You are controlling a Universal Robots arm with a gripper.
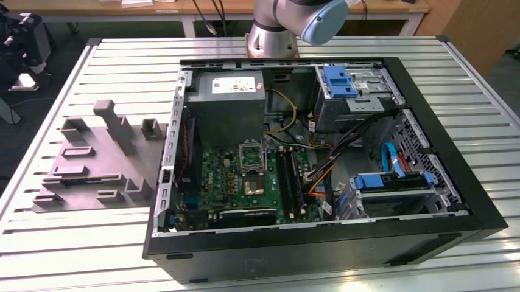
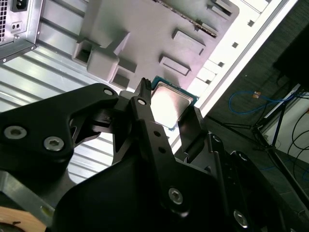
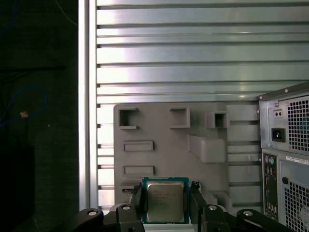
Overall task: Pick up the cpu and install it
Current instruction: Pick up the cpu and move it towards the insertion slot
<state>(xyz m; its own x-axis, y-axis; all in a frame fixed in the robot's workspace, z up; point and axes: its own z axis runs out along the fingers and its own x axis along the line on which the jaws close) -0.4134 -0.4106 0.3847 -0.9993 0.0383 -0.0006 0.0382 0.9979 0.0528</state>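
Note:
The cpu (image 3: 165,203) is a small square chip with a silvery top and a green rim. My gripper (image 3: 166,194) is shut on it, one black finger (image 3: 136,200) on each side. In the second wrist view the cpu (image 2: 170,102) sits the same way in the gripper (image 2: 169,105), well above the grey moulded fixture plate (image 2: 145,29). The exterior view shows the open computer case (image 1: 325,243) with its green motherboard (image 1: 235,182) and an empty metal-framed socket (image 1: 252,155).
The fixture plate (image 1: 89,164) lies on the slatted metal table (image 1: 97,243) at the exterior view's left of the case. Inside the case are a power supply (image 1: 231,97), cables (image 1: 325,164) and blue-latched drive bays (image 1: 390,182). The table's edge (image 3: 87,121) drops to a dark floor.

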